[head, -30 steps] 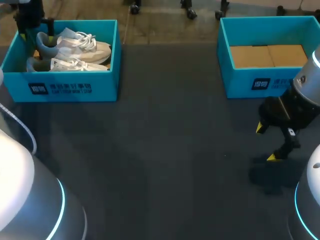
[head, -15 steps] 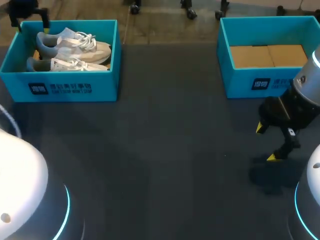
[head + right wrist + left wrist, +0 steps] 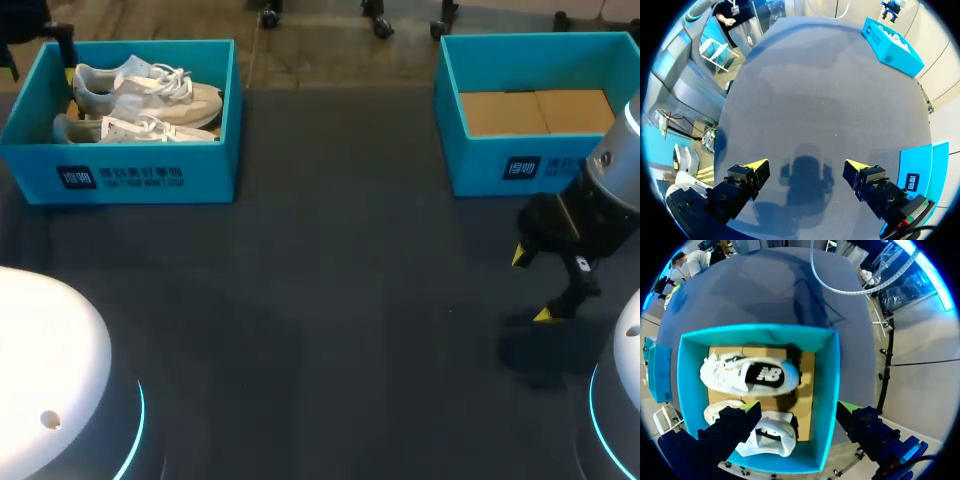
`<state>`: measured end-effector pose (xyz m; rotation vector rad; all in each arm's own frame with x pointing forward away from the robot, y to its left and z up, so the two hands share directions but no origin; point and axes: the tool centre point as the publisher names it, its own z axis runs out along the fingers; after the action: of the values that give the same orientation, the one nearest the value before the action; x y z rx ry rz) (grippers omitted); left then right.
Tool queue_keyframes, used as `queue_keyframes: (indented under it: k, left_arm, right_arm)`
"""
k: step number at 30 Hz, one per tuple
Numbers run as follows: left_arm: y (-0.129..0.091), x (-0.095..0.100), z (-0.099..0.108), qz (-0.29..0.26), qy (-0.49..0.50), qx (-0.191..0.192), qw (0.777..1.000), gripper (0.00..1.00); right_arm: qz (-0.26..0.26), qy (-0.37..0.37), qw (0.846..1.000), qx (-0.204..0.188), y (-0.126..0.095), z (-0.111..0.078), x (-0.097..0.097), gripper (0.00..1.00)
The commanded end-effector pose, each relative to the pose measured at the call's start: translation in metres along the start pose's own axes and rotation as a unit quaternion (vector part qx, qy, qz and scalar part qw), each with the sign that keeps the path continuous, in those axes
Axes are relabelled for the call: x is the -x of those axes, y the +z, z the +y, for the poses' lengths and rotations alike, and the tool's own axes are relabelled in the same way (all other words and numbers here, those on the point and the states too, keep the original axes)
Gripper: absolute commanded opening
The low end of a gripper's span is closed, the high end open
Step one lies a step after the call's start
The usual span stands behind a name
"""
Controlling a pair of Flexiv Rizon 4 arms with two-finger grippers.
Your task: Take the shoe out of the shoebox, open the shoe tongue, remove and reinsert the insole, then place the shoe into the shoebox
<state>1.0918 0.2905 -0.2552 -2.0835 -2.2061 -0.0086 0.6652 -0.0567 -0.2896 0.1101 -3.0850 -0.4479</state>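
A teal shoebox [image 3: 130, 175] stands at the table's far left with two white shoes in it: one [image 3: 150, 90] by the far wall, one [image 3: 130, 130] by the near wall. My left gripper [image 3: 799, 407] hangs open high above this box [image 3: 826, 390]. Below it one shoe [image 3: 750, 376] sits upright, the other [image 3: 767, 437] sits under the fingers. In the head view only a dark part of that gripper [image 3: 35, 35] shows at the box's far left corner. My right gripper [image 3: 545, 285] is open well above bare table [image 3: 807, 165].
A second teal box [image 3: 540, 165] stands at the far right with only a cardboard floor [image 3: 535, 110] inside, just beyond my right gripper. My left arm's white shell [image 3: 50, 390] fills the near left corner. The dark table mat [image 3: 330, 300] stretches between the boxes.
My left gripper has drifted toward the far left corner of the shoebox, and the arm's white shell has shifted in the near left corner. The right arm has not moved.
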Motion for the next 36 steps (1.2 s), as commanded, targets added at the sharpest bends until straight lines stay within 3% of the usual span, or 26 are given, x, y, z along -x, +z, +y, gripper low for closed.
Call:
queue_keyframes:
  k: [1, 13, 24, 36]
  left_arm:
    - [0.003, 0.001, -0.057, -0.002, 0.002, 0.069, 0.998, 1.00]
    - [0.017, 0.001, -0.068, 0.004, -0.012, 0.077, 0.997, 1.00]
    - [0.029, 0.007, -0.054, 0.003, -0.019, 0.081, 0.997, 1.00]
    - [0.042, 0.012, -0.036, 0.004, -0.002, 0.059, 0.998, 1.00]
  right_arm:
    - [-0.001, 0.000, 1.000, -0.001, 0.001, 0.000, 0.000, 1.00]
    - [-0.001, 0.000, 1.000, -0.001, 0.001, 0.000, 0.000, 1.00]
    - [-0.001, 0.000, 1.000, -0.001, 0.001, 0.000, 0.000, 1.00]
    - [-0.001, 0.000, 1.000, -0.001, 0.001, 0.000, 0.000, 1.00]
